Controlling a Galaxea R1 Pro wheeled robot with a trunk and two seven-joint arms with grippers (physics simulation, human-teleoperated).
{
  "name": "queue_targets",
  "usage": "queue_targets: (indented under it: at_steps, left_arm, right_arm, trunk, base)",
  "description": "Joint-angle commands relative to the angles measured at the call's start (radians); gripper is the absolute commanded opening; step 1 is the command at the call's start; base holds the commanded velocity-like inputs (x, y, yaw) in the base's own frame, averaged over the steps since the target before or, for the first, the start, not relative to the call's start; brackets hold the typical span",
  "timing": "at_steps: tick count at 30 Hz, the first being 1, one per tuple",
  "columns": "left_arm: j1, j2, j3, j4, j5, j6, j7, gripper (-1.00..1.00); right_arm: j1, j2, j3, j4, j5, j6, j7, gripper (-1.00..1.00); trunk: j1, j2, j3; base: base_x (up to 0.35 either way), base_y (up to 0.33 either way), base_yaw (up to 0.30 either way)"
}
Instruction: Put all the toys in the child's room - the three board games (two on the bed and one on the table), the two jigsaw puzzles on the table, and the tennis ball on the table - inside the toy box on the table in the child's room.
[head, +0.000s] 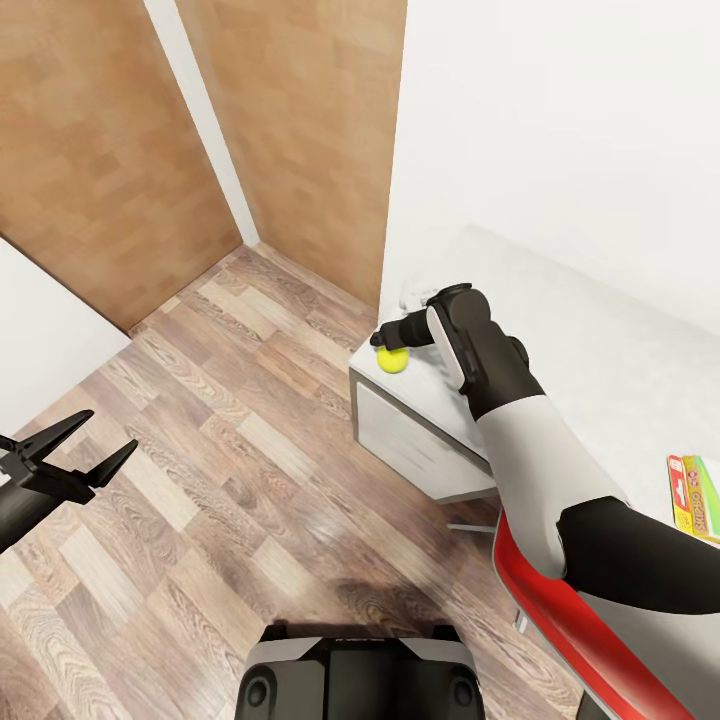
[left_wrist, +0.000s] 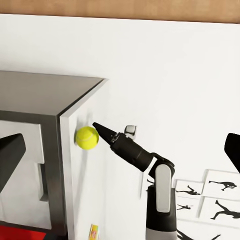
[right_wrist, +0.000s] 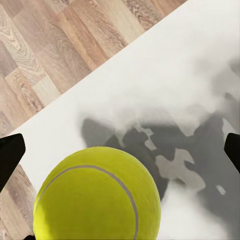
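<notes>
— Where is the tennis ball (head: 392, 360)?
— On the white table (head: 600, 340), at its far-left corner, close to the edge above the wood floor (head: 200, 480).
— And the right gripper (head: 384, 340)?
— Right at the ball, reaching over the corner. In the right wrist view the ball (right_wrist: 97, 197) sits between its two dark fingertips (right_wrist: 9, 157), which stand wide apart, not gripping.
— The left gripper (head: 88, 440)?
— Well away over the floor at the left, fingers spread. A colourful game box (head: 695, 495) lies on the table's right.

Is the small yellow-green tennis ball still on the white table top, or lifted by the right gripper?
On the table. The tennis ball rests on the white table top near its corner; the right gripper is open around it.
</notes>
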Motion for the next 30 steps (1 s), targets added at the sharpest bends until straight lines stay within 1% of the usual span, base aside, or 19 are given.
queue_targets:
  at_steps: [1,7,22,30]
  left_arm:
    - [-0.001,0.0,0.001,0.0,-0.009,0.003,-0.009,1.0]
    - [-0.001,0.0,0.001,0.0,-0.009,0.003,-0.009,1.0]
    - [-0.001,0.001,0.001,-0.001,-0.009,0.004,-0.009,1.0]
    - [-0.001,0.001,0.001,-0.001,-0.009,0.004,-0.009,1.0]
  right_arm:
    - [-0.001,0.0,0.0,-0.001,0.006,0.004,0.006,1.0]
    - [0.0,0.0,0.0,0.0,-0.003,0.004,0.006,1.0]
    - [0.001,0.0,0.0,0.0,-0.008,0.004,0.01,1.0]
    - [0.001,0.0,0.0,0.0,-0.009,0.004,0.033,1.0]
  trunk:
    - [0.001,-0.002,-0.001]
    - [0.001,-0.002,-0.001]
    - [0.001,-0.002,-0.001]
    - [0.001,-0.002,-0.001]
  base:
    - [0.0,0.0,0.0]
    - [0.0,0.0,0.0]
    - [0.0,0.0,0.0]
    - [0.0,0.0,0.0]
